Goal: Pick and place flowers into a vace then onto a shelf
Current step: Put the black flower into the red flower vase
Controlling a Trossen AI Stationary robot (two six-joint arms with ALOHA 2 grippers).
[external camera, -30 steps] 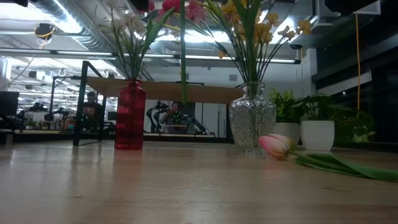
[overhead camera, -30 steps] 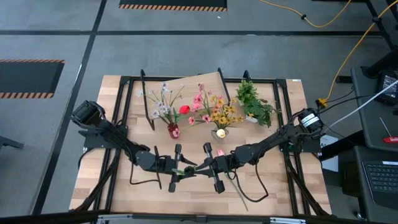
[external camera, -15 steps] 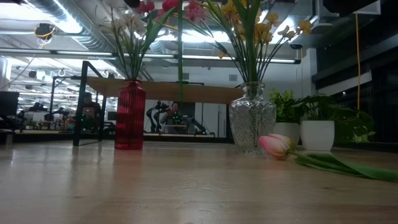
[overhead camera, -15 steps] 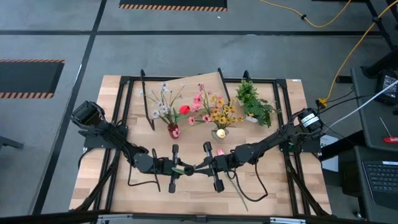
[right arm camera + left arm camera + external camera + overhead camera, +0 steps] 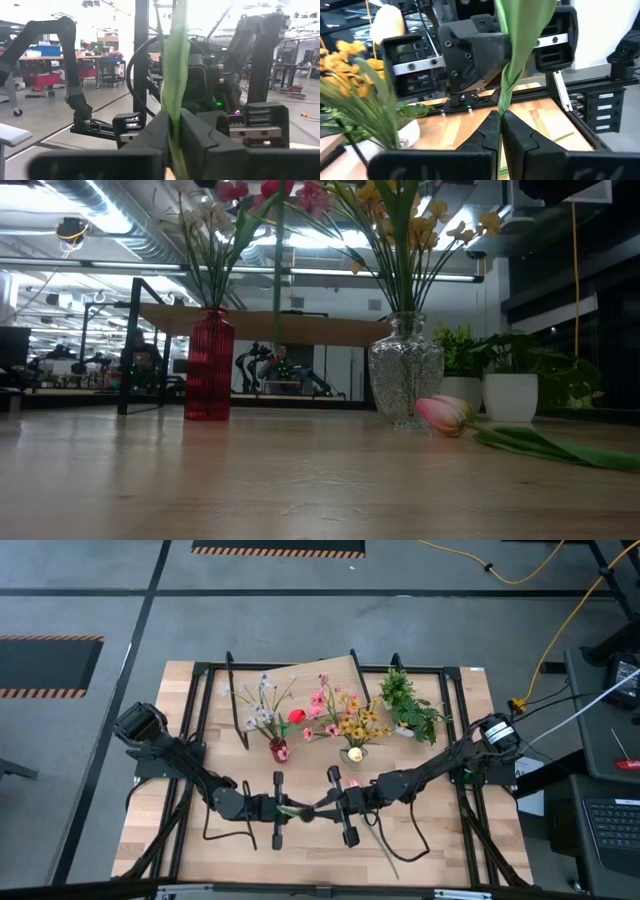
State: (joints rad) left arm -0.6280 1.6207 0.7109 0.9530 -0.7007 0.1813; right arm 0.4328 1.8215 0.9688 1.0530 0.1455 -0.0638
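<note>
A green flower stem (image 5: pixel 517 45) stands upright in the air between my two grippers at the table's middle, near its front. My left gripper (image 5: pixel 293 809) is shut on it. My right gripper (image 5: pixel 322 808) faces it from the other side and has the same stem (image 5: pixel 174 60) between its fingers. In the low view the stem (image 5: pixel 278 250) hangs clear of the table. A pink tulip (image 5: pixel 445 415) lies on the tabletop. The red vase (image 5: pixel 279 750) and the glass vase (image 5: pixel 353 753) hold flowers in front of the shelf (image 5: pixel 300 675). My left gripper pinches the stem's green leaf wrap (image 5: pixel 503 102) between its two fingertips. The fingers come level from the table's left and lie across the upright stem, which is lifted clear of the table. My right gripper has the stem's leaf (image 5: pixel 175 100) between its two fingers. They come level from the table's right, across the stem, and the leaf fills the gap between them.
A potted green plant (image 5: pixel 410 705) in a white pot (image 5: pixel 510 395) stands at the back right. The tulip's stem and leaves (image 5: pixel 545 445) trail toward the right front. Black frame rails (image 5: pixel 190 740) run along both table sides. Bare tabletop (image 5: pixel 230 860) lies near the front edge.
My left gripper has shut on the stem. The upright stem has drifted slightly toward the table's left.
</note>
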